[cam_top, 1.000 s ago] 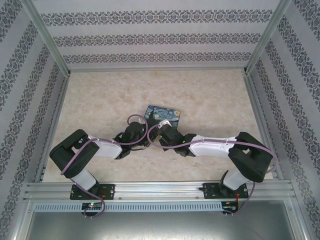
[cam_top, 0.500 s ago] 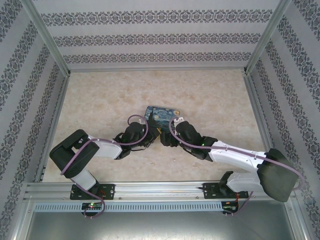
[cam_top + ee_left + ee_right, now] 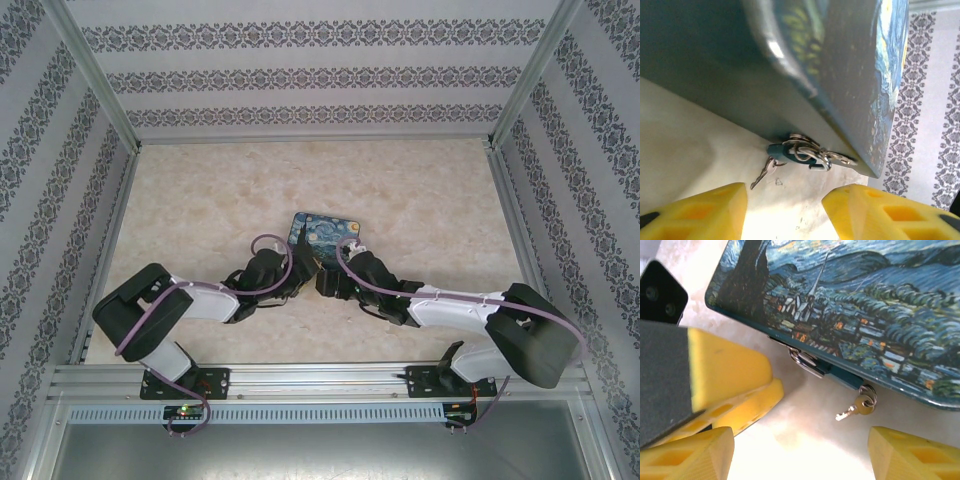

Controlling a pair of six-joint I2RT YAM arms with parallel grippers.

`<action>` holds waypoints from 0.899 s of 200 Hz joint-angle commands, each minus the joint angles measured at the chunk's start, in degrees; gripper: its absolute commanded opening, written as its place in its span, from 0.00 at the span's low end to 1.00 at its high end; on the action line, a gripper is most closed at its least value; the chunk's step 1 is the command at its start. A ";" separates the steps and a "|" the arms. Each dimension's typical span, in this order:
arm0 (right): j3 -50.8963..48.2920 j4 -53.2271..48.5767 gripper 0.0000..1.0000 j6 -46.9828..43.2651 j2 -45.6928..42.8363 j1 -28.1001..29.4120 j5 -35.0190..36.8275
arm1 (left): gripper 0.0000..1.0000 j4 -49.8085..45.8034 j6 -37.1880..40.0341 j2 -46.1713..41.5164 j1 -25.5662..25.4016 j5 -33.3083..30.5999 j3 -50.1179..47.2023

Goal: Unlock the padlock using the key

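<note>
Bright, even light; soft shadows on the desk (image 3: 200, 200). The left wrist view blurs the near box (image 3: 840, 75); glare whitens the desk by the fingers (image 3: 700, 210).

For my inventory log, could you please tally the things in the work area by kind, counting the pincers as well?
Starry-night print box: 1
Padlock: 1
Key: 1
Pincers: 2, the left pincer and the right pincer, both open
Total: 5
</note>
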 commanded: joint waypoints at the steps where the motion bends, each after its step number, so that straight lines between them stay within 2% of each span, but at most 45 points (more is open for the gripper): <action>1: 0.31 3.13 0.71 1.70 0.71 -1.76 0.33 | 0.67 -4.00 2.15 -4.61 0.04 -1.60 -1.33; 41: 2.88 3.17 0.71 1.03 3.08 -6.74 -2.01 | 0.89 -14.07 5.75 -13.12 0.30 -4.49 -0.62; 86: 7.19 4.08 0.70 -0.13 5.44 -12.44 -6.15 | 0.92 -20.96 8.48 -17.21 0.98 -5.61 1.45; 141: 0.59 7.29 0.62 -0.98 2.41 -11.97 -9.70 | 0.97 -22.00 9.48 -17.23 2.53 -4.72 1.69; 180: -1.07 8.85 0.57 -3.93 4.60 -12.07 -12.00 | 1.00 -23.43 11.16 -15.76 3.88 -2.10 4.01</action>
